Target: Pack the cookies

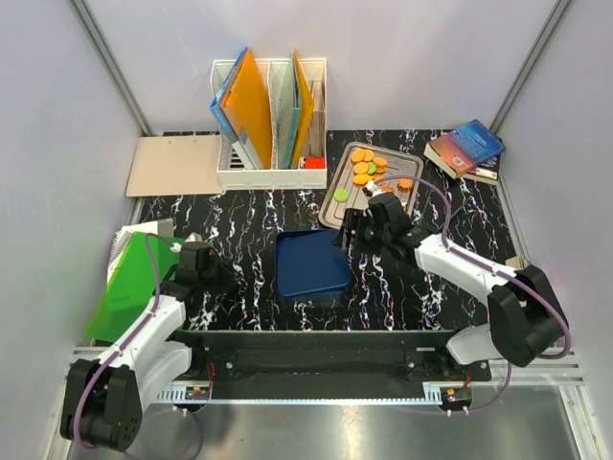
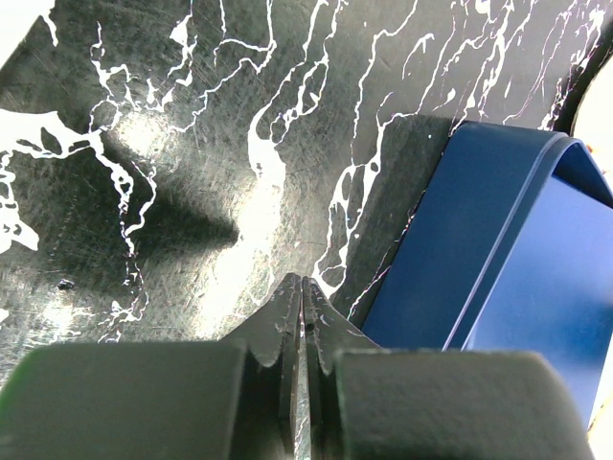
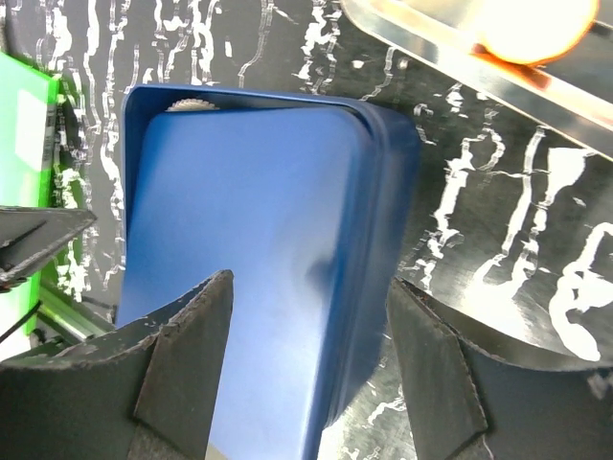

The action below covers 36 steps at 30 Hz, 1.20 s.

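**A:** Where are the cookies (image 1: 365, 168) from where you stand?

**B:** On the tray (image 1: 400, 158) at the far right of the table (image 1: 239, 216). They lie flat in a loose bunch, mostly orange, with a green one nearer the tray's left edge. As far as I can see, at least one has gone into the blue tin (image 1: 311, 264).

**A:** Which arm is closer to them?

**B:** The right one, easily. The right gripper (image 3: 308, 287) hangs over the tin's right side with its fingers spread wide and nothing between them. The tray's near edge is just beyond it, up and to the right in its own camera, with one orange cookie showing at the rim.

**A:** And the left?

**B:** The left gripper (image 2: 302, 287) sits low over the table just left of the tin. Its fingers are pressed together and hold nothing. The tin stands between it and the tray, so I'd say it's badly placed for a pick.

**A:** Does the angle of the fingers matter?

**B:** Not much, I reckon. The cookies are round discs with no long side to line up on. What counts is that they lie away from the arm bases, past the fingertips, so the right arm would have to reach outward.
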Motion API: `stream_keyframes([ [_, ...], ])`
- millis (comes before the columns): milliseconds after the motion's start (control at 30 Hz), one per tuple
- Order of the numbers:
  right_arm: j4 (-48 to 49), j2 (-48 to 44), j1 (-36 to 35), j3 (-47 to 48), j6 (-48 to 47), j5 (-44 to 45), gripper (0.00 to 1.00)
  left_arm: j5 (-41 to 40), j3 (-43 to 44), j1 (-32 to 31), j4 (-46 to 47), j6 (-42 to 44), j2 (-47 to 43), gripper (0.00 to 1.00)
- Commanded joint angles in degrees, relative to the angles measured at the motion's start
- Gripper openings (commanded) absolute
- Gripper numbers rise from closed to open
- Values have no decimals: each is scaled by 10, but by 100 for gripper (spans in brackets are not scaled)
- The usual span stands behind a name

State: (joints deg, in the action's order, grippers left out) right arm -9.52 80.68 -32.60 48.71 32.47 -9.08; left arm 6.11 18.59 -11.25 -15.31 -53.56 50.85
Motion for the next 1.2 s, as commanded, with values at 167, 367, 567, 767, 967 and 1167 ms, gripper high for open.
stream_keyframes([
  [167,-47,-44,6,-15,-43,52,47,20,2,-2,31,6,12,6],
  [367,-36,-62,5,-43,-43,17,42,22,3,-2,34,4,14,6],
  [567,-28,-53,5,-68,-46,-14,41,23,1,-2,34,5,14,6],
  [767,-33,-60,5,-74,-39,19,40,26,2,-2,35,4,16,6],
  [967,-66,-148,5,-53,-18,106,38,25,1,-2,34,5,14,6],
  [1167,-47,-169,4,-26,-26,-36,14,24,5,-3,36,4,23,6],
])
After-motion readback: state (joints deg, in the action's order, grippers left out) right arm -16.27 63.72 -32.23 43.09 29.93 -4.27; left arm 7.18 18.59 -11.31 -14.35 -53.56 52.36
